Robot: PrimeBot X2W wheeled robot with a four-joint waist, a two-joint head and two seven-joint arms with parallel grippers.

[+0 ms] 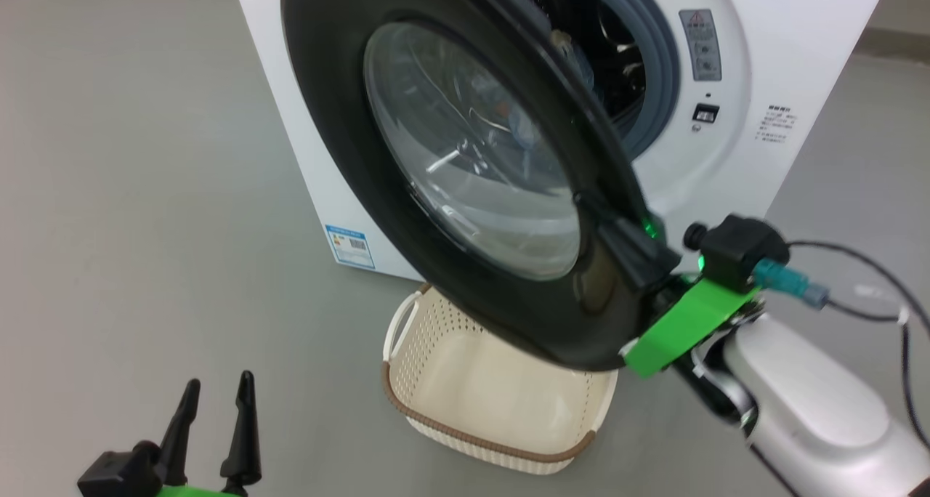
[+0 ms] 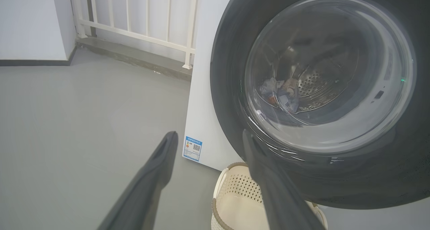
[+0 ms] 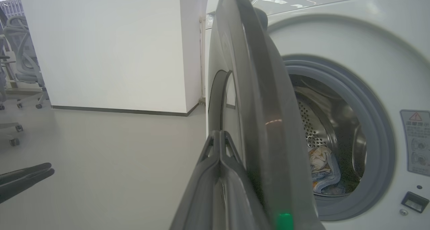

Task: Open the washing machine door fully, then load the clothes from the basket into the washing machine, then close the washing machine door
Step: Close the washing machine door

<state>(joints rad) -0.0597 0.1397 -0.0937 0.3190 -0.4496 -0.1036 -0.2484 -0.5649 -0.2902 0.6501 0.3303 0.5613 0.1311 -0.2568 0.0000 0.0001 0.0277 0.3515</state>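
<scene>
Two checks: your right gripper [image 3: 220, 136], pressed together, lies against the washing machine door [image 1: 327, 119]; your left gripper [image 1: 219, 381], spread, hangs apart from it.

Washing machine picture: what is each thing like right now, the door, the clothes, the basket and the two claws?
Washing machine door: partly open, swung out above the basket.
Washing machine: drum opening uncovered, clothes inside.
Clothes: lying in a heap in the drum.
Basket: upright on the floor, empty.
Left claw: open, holding nothing.
Right claw: shut, fingers together at the door's free edge.
</scene>
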